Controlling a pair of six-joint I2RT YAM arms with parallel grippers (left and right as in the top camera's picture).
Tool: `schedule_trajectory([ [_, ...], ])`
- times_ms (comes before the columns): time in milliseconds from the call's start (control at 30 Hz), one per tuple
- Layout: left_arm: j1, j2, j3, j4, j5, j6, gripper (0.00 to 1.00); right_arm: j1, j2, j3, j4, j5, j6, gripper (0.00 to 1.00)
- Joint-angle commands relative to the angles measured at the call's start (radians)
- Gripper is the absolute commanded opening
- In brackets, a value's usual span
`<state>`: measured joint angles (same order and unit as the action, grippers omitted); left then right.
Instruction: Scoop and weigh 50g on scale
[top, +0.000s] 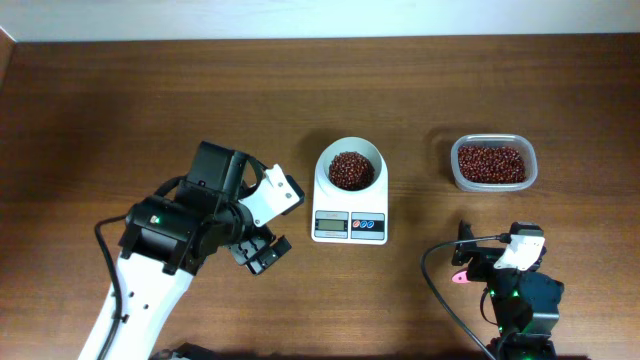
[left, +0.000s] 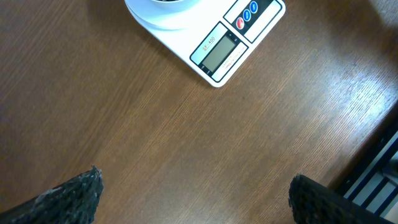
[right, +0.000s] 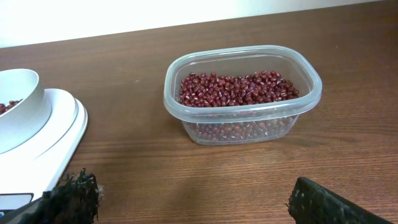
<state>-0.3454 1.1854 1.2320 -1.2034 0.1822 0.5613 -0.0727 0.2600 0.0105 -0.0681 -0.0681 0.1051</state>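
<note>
While poised above the counter, gape wide at left jaws and right jaws, holding nothing, apart from the scale.

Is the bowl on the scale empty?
No: a heap of red-brown beans lies in the white bowl on the scale.

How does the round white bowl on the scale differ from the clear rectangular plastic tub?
The round white bowl is opaque; the clear rectangular plastic tub is see-through. The bowl sits on the white digital scale; the tub stands directly on the brown wooden table. The bowl is circular; the tub has rounded corners. Both hold small dark red-brown beans.
</note>
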Motion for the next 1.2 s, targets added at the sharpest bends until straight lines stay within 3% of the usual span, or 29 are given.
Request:
schedule_trajectory([
  [0,0.003,-0.013,-0.001,0.002,-0.007,0.016,0.99,0.007,0.002,-0.005,-0.007,0.013,0.008,0.99],
  [400,0.009,-0.013,-0.001,-0.093,0.000,0.016,0.99,0.007,0.002,-0.005,-0.007,0.013,0.008,0.99],
  [500,0.072,-0.013,-0.001,-0.085,0.111,0.016,0.99,0.007,0.002,-0.005,-0.007,0.013,0.008,0.99],
  [567,0.161,-0.015,-0.001,-0.013,0.245,0.016,0.99,0.007,0.002,-0.005,-0.007,0.013,0.008,0.99],
  [700,0.259,-0.044,-0.001,0.120,0.344,0.016,0.99,0.007,0.002,-0.005,-0.007,0.013,0.008,0.99],
  [800,0.333,-0.111,-0.002,0.210,0.353,0.015,0.99,0.007,0.002,-0.005,-0.007,0.013,0.008,0.99],
  [1033,0.455,-0.319,-0.113,0.256,0.353,0.011,0.99,0.007,0.002,-0.005,-0.007,0.013,0.008,0.99],
  [1167,0.467,-0.447,-0.242,0.320,0.325,-0.088,0.99,0.007,0.002,-0.005,-0.007,0.013,0.008,0.99],
])
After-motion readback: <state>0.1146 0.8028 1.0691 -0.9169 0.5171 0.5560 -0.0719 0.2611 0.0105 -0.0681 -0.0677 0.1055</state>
